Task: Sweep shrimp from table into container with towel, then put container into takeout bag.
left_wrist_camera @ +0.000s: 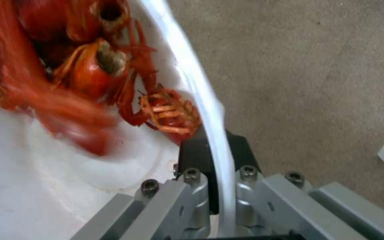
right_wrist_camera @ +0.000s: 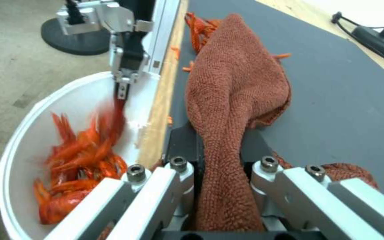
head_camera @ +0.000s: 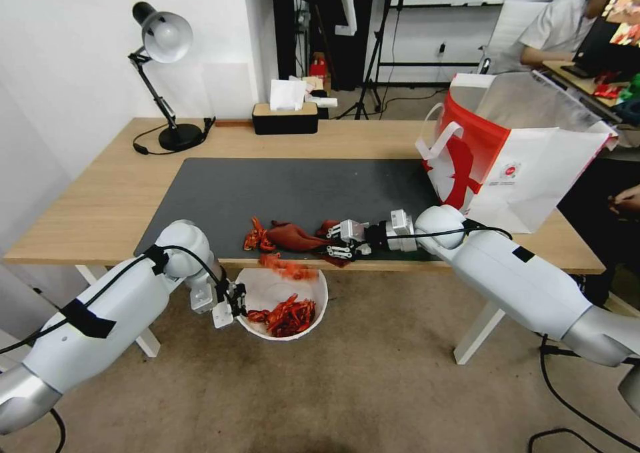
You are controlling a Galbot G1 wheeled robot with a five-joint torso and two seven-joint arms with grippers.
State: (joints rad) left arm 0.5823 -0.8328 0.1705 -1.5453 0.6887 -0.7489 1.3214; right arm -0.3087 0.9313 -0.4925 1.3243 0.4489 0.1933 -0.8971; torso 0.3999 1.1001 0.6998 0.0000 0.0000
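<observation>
- Held below the table's front edge, the round white container [head_camera: 283, 303] sits tilted, its rim pinched by the left gripper [head_camera: 230, 304], whose fingers are clamped on either side of the wall.
- Bright red-orange shrimp [head_camera: 288, 315] lie heaped inside the container; a few blur in mid-air just above its rim, and a small cluster rests on the dark mat [head_camera: 220, 193] beside the cloth.
- Rust-red towel [head_camera: 295, 236] lies bunched on the mat near the front edge, one end clenched between the fingers of the right gripper [head_camera: 347, 239], which reaches in low from the right.
- Farther right, the white and red takeout bag [head_camera: 510, 153] stands upright and open on the wooden table [head_camera: 87, 200], well apart from the container.
</observation>
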